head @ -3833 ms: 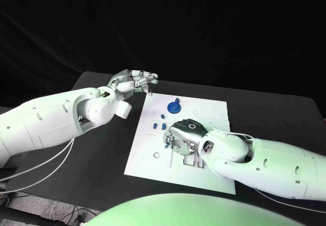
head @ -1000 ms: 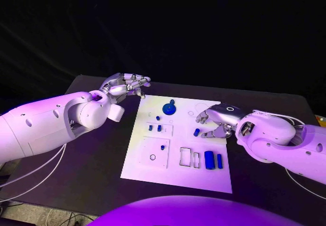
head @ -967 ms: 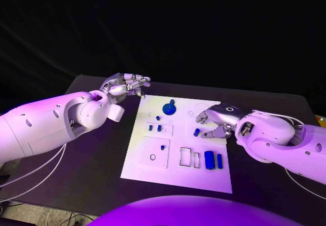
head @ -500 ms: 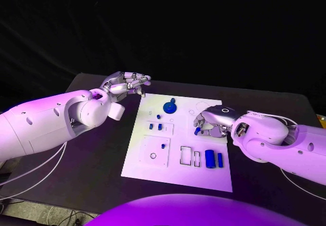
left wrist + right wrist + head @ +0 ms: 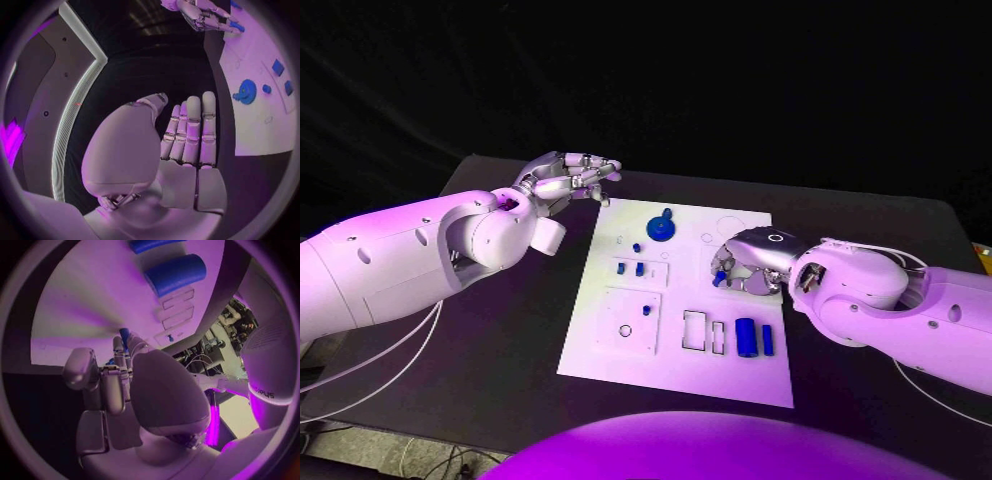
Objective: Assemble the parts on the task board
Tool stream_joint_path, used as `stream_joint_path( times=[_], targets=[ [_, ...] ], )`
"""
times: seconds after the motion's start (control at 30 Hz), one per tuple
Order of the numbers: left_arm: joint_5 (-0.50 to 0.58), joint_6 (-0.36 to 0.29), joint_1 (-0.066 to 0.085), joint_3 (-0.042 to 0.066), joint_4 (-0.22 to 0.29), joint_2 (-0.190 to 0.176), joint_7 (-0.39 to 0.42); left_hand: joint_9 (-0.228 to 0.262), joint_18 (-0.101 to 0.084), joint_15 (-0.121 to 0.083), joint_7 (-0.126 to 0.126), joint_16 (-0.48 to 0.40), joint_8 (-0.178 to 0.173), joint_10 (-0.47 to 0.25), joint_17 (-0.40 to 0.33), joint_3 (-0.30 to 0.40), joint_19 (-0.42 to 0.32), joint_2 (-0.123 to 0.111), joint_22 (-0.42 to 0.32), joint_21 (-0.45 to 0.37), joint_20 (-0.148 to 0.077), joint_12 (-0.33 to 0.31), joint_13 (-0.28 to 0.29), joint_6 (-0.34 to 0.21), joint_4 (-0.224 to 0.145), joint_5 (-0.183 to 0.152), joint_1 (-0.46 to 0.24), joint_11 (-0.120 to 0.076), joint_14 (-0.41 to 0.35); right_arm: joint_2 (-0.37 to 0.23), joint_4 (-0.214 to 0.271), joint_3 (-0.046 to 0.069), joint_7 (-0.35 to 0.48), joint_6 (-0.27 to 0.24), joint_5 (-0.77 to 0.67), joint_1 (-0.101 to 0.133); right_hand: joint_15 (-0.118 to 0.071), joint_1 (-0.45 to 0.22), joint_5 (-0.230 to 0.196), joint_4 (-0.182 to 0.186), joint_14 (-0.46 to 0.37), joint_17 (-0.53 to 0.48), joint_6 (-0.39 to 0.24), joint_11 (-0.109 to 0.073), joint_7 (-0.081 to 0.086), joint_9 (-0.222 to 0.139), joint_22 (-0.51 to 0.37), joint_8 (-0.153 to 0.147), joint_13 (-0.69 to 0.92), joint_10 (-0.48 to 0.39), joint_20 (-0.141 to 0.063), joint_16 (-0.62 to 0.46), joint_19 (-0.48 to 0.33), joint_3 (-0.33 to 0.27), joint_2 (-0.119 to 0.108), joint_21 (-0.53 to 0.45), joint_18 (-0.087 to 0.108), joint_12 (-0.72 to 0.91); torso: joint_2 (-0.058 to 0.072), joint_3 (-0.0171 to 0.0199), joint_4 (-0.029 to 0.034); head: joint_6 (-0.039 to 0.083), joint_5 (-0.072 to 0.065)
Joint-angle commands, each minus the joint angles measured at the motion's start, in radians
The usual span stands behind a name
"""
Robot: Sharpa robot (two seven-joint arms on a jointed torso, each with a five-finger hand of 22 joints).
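The white task board (image 5: 678, 345) lies in the middle of the black counter (image 5: 877, 235), its long sides running away from the robot. On the far part of the board sits a round blue gear-like part (image 5: 661, 229), with a small blue piece (image 5: 638, 247) just beside it and two short blue blocks (image 5: 630, 268) in an outlined rectangle nearer the robot. Two blue bars (image 5: 754, 337) lie side by side near the board's right edge, next to empty outlined slots (image 5: 702, 333). A small ring (image 5: 626, 331) lies in the outlined square on the left part of the board. The right hand (image 5: 744, 264) is over the right-centre of the board, fingers curled downward around a small blue part (image 5: 718, 279); whether the fingers actually clamp it cannot be told. The right forearm covers the board's right edge and the counter beyond it. The left hand (image 5: 568, 178) is raised off the board's far left corner, holding nothing; in the left wrist view its fingers (image 5: 190, 131) lie straight and close together. The left side of the board and the near strip of the counter are free of arms.
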Motion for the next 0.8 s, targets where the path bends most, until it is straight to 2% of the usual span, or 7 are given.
stream_joint_path(
  times=[0.03, 0.13, 0.27, 0.5, 0.8],
  targets=[
    [-0.001, 0.017, 0.001, 0.0, 0.001, 0.002, 0.003, 0.001, 0.013, 0.008, -0.002, -0.005, 0.003, -0.008, 0.001, 0.001, 0.003, 0.002, -0.001, -0.006, 0.003, 0.005, -0.001, -0.006, -0.005, 0.004, 0.008, -0.001, -0.001, 0.002, 0.0, -0.001, 0.007, 0.01, -0.012, -0.002, -0.007, 0.005, -0.005, 0.001, 0.054, 0.006, 0.017, -0.002, -0.001, 0.003, 0.005, 0.01, 0.0, 0.017, 0.001, 0.005, 0.011, 0.019, -0.005, 0.008, -0.01, -0.011, 0.0, 0.0001, -0.0006, 0.0, 0.0],
    [-0.001, 0.017, 0.001, 0.0, 0.001, 0.002, 0.003, 0.001, 0.013, 0.008, -0.002, -0.005, 0.003, -0.008, 0.001, 0.001, 0.003, 0.002, -0.001, -0.006, 0.003, 0.005, -0.001, -0.006, -0.005, 0.004, 0.008, -0.001, -0.001, 0.002, 0.0, -0.001, 0.006, -0.009, -0.013, -0.002, -0.009, 0.009, -0.009, 0.0, 0.055, 0.011, 0.032, -0.005, -0.003, 0.006, 0.011, 0.017, 0.0, 0.035, -0.001, 0.007, 0.013, 0.052, 0.004, 0.013, -0.011, -0.018, 0.0, -0.0003, -0.0005, 0.0, -0.001],
    [-0.001, 0.017, 0.001, 0.0, 0.001, 0.002, 0.002, 0.001, 0.013, 0.008, -0.002, -0.005, 0.003, -0.008, 0.001, 0.001, 0.003, 0.002, -0.001, -0.006, 0.003, 0.005, -0.001, -0.006, -0.005, 0.004, 0.008, -0.001, -0.001, 0.001, 0.003, -0.001, 0.006, -0.051, -0.011, -0.003, -0.014, 0.0, -0.01, -0.001, 0.056, 0.014, 0.048, -0.011, -0.008, 0.016, 0.022, 0.03, 0.002, 0.066, -0.005, 0.009, 0.017, 0.104, 0.005, 0.021, -0.013, -0.031, 0.0, 0.0001, -0.0001, 0.0, -0.001],
    [-0.001, 0.017, 0.001, 0.0, -0.003, 0.003, 0.002, 0.001, 0.013, 0.008, -0.002, -0.005, 0.003, -0.008, 0.001, 0.001, 0.003, 0.002, -0.001, -0.006, 0.003, 0.005, -0.001, -0.006, -0.005, 0.004, 0.008, -0.001, -0.001, -0.01, 0.019, 0.001, 0.004, -0.089, 0.008, -0.001, -0.017, -0.009, -0.009, -0.006, 0.056, 0.017, 0.054, -0.014, -0.011, 0.025, 0.028, 0.041, 0.003, 0.084, -0.008, 0.011, 0.02, 0.134, -0.003, 0.026, -0.014, -0.039, -0.001, -0.0004, -0.0002, 0.0, -0.002],
    [-0.001, 0.017, 0.001, 0.0, -0.008, 0.006, 0.002, 0.002, 0.013, 0.008, -0.003, -0.005, 0.004, -0.009, 0.001, 0.001, 0.004, 0.003, -0.001, -0.006, 0.003, 0.006, -0.001, -0.006, -0.006, 0.004, 0.008, -0.001, -0.001, -0.038, 0.074, 0.007, 0.004, -0.094, 0.049, 0.036, -0.018, -0.019, -0.009, -0.01, 0.056, 0.018, 0.055, -0.015, -0.011, 0.032, 0.034, 0.048, 0.003, 0.092, -0.009, 0.011, 0.021, 0.156, -0.016, 0.03, -0.015, -0.049, -0.002, -0.0019, -0.0013, 0.0, -0.001]
  ],
)
